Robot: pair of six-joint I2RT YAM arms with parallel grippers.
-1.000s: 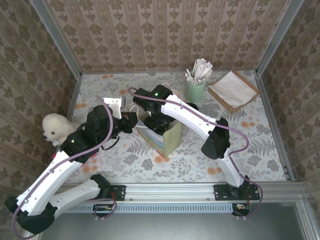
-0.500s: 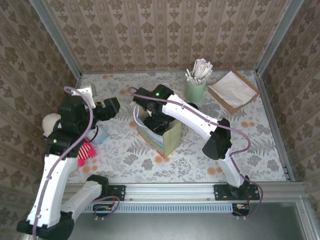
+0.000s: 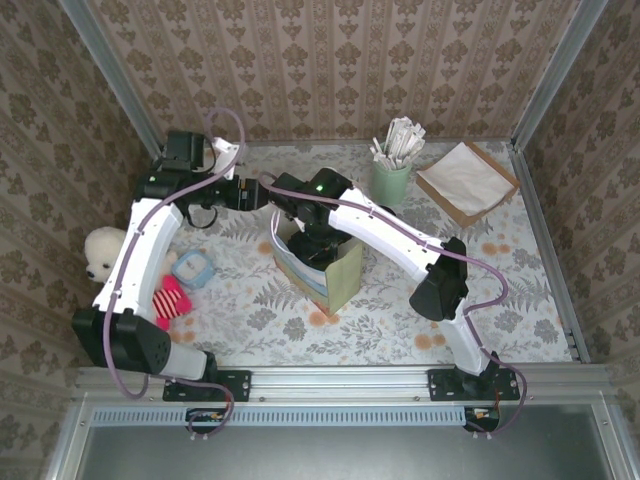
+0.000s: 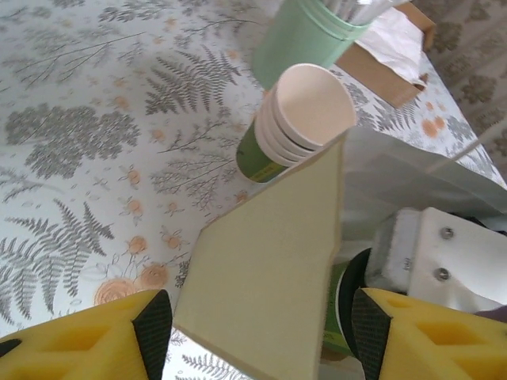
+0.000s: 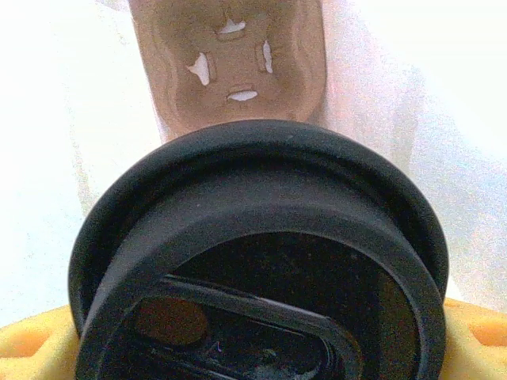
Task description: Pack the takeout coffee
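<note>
The takeout coffee (image 5: pixel 261 237) is inside the paper bag (image 3: pixel 335 275), which stands upright near the middle of the floral surface (image 3: pixel 500 290). In the right wrist view the cup's round black lid sits between the two yellow pads (image 5: pixel 32 348) of the right jaws, which are closed on the cup just below the lid. Beyond the lid, toward 12 o'clock, a brown cardboard cup carrier (image 5: pixel 293 79) lies at the bottom of the bag, with the bag's white inner walls around it. From the top camera, the right arm (image 3: pixel 400 235) reaches from its base at 5 o'clock and dips into the bag's open mouth.

The left arm (image 3: pixel 150 230) comes around from 8 o'clock, and its jaws are at the bag's 10 o'clock corner. In the left wrist view its yellow fingers (image 4: pixel 87 340) stand well apart, so these jaws are open. The bag's tan side wall (image 4: pixel 269 269) is in the gap between them; whether either finger touches it cannot be told.

Just past the bag in that view, a stack of lidless green cups (image 4: pixel 293 127) leans on the surface. A pale-green holder (image 4: pixel 317 39) stands behind the stack. From above, that holder (image 3: pixel 390 182) is at 1 o'clock from the bag and is full of white sticks. A tray of white napkins (image 3: pixel 465 180) is at 2 o'clock. At 9 o'clock from the bag sit a white plush dog (image 3: pixel 102 255), a small blue-and-white thing (image 3: pixel 188 268) and a pink striped thing (image 3: pixel 172 300).
</note>
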